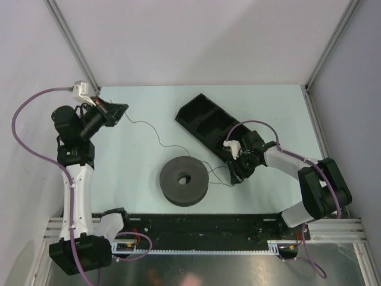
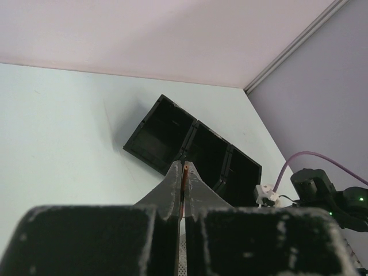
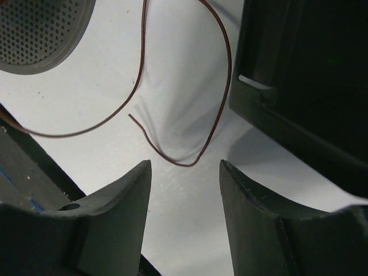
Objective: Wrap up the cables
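— So, where to look for the cable [image 1: 161, 145]?

— Strung over the table [image 1: 143, 98] as one thin, wavy line: from the left gripper [image 1: 117, 112] near the far left corner, past the far right side of the spool [image 1: 183, 180], and down to the right gripper [image 1: 238, 177]. Hard to tell whether touching the spool's rim or only passing just beside it.

— Held on the left?

— Yes. Pinched tight on one end, with a reddish tip poking out between the fingers [image 2: 171, 187] in the left wrist view.

— And on the right?

— Spread wide, gripping nothing. Low over the table, with the cable's other end lying loose just ahead of the two pads [image 3: 123, 198]: a narrow loop plus a free tip, flat on the surface, touching neither pad.

— Room around that end?

— Tight. Hemmed in by the wall of the black tray [image 1: 205, 119] close on one side, the spool's rim on the other, and the black rail [image 1: 208, 223] along the table's near edge.

— Elsewhere?

— Much freer. Bare table left of the spool, and more along the far edge up to the frame posts [image 1: 74, 44]. Spool well apart from the left gripper. Tray lying slantwise, from the far middle down toward the right gripper, with its near end right at that gripper. Left gripper close to the far left corner post, with open surface toward the middle.
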Controlling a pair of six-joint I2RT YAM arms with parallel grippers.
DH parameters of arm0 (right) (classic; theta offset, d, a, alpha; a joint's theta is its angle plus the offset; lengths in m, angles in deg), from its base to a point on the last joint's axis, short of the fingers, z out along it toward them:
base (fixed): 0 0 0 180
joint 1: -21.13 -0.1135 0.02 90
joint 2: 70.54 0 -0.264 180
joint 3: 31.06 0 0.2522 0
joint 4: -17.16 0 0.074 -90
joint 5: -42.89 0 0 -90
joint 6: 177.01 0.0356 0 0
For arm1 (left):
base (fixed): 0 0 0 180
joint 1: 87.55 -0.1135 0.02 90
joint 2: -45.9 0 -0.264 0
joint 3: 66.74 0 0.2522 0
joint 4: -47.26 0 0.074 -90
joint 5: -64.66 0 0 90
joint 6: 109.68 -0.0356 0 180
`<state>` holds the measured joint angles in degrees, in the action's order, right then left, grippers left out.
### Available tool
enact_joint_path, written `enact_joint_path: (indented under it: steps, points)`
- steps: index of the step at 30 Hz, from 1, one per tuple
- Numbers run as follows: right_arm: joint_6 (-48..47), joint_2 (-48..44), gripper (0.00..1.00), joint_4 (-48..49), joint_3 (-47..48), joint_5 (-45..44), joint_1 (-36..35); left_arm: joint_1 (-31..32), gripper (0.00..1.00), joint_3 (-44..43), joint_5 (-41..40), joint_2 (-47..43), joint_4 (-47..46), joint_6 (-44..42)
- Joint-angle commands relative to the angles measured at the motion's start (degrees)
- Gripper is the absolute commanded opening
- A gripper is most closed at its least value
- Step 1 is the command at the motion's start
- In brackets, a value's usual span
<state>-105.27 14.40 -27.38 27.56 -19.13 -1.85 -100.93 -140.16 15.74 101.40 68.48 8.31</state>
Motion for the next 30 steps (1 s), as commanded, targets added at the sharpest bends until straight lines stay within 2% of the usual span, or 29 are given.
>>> enact_joint_path:
  steps: [1,8,16,19,22,23,30]
  points:
    - [3.7,2.21,0.55,2.01,2.68,-4.93,-1.78,-0.5,0.0,-0.06,-0.41,-0.13,-1.18,-0.89]
    - [9.06,0.04,0.52,6.2,2.5,-8.85,-3.88,-0.49,0.0,-0.01,-0.69,-0.2,-1.17,-1.41]
    - [8.78,1.75,0.42,6.29,3.16,-13.27,-8.71,-0.48,0.0,-0.29,-1.09,0.24,-1.17,-1.21]
    - [8.09,2.71,0.32,5.18,3.21,-14.9,-9.01,-0.5,0.0,-0.09,-1.39,-0.03,-1.17,-1.45]
    - [6.99,3.14,0.09,3.58,3.18,-16.34,-8.16,-0.5,0.0,0.16,-1.47,-0.22,-1.22,-1.71]
    - [6.52,2.6,0.04,2.86,3.2,-16.5,-7.36,-0.5,0.0,0.16,-1.54,-0.27,-1.22,-1.88]
    - [-5.54,-10.07,0.0,-7.2,5.22,-20.12,0.6,-0.73,0.0,-4.3,-7.11,1.69,1.85,-8.9]
